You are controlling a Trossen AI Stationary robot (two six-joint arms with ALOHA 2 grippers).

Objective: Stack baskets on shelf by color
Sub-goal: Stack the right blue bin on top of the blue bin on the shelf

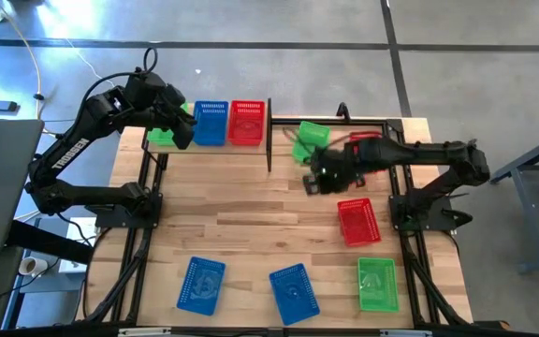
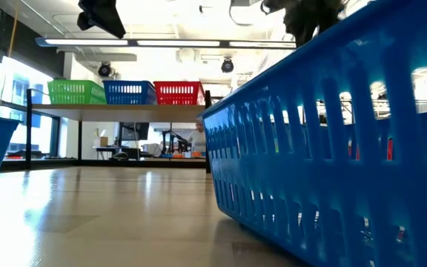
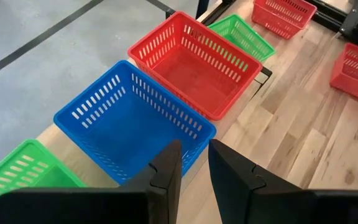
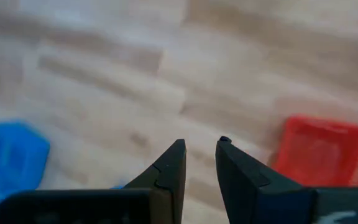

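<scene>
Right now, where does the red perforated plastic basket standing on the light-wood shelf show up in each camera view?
High view: red perforated plastic basket at top centre, rightmost of three on the light-wood shelf.
Low view: same basket, far background, right end of the row.
Left wrist view: upper centre, beyond the left hand.
Right wrist view: not in it; the red basket there lies on the table.
Shared landmark: the blue mesh basket beside it.

Your high camera looks straight down on the whole table [image 1: 251, 211]. Your low camera sits at tabletop height, nearly against a blue basket [image 2: 332, 141], facing level across to the far shelf [image 2: 117, 108]. Your left wrist camera looks down close onto that shelf's row of baskets, which all three share. Your right wrist camera faces bare tabletop planks, close up.
</scene>
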